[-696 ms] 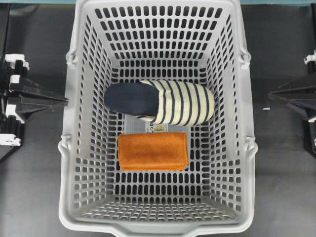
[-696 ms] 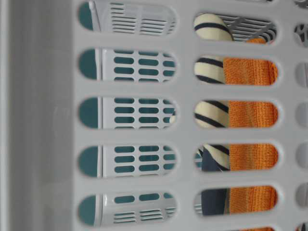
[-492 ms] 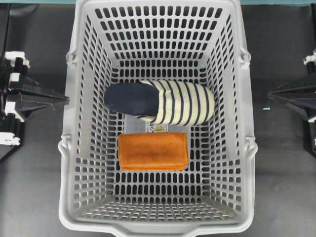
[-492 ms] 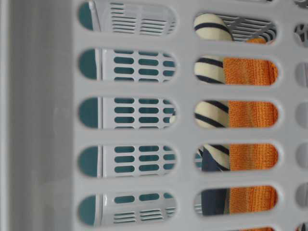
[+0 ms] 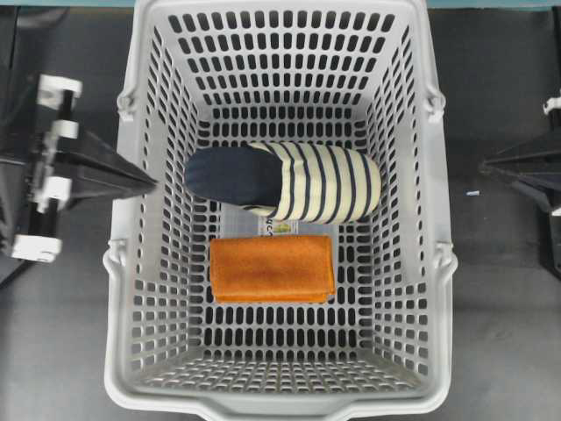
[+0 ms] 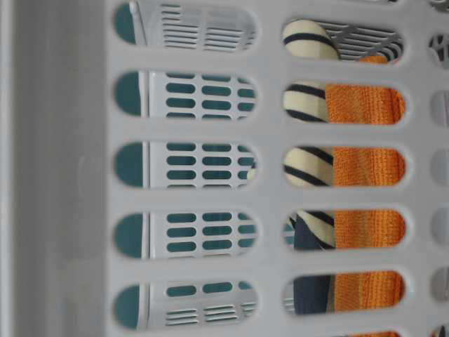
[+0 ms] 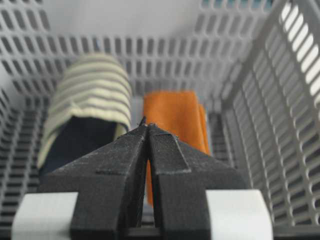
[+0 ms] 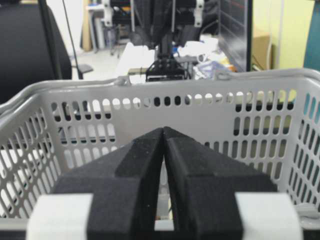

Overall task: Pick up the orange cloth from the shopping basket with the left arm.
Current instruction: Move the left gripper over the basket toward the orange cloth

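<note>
We see the orange cloth (image 5: 273,268) lying flat and folded on the slotted floor of the shopping basket (image 5: 122,263), toward the near half of the floor in the overhead view. Just behind it, touching or almost touching its far edge, lies a navy-and-cream striped slipper (image 5: 285,181), set crosswise with its dark opening toward the left wall. A small printed label (image 5: 282,227) shows on the floor between the two.

Through the side slots in the table-level view we see the cloth (image 6: 368,168) and the slipper (image 6: 309,166) side by side.

Our left gripper (image 5: 151,183) points toward the basket from the left, its black tip over the left rim at about the slipper's height in the overhead view. From the left wrist view we look past the gripper (image 7: 148,125) down into the basket: its jaws are pressed together and it holds nothing, with the cloth (image 7: 174,117) beyond the tip.

Our right gripper (image 5: 485,166) sits outside the basket's right wall, over the dark desk (image 5: 504,333). In the right wrist view its jaws (image 8: 163,131) are likewise closed together and empty, facing the basket wall.
</note>
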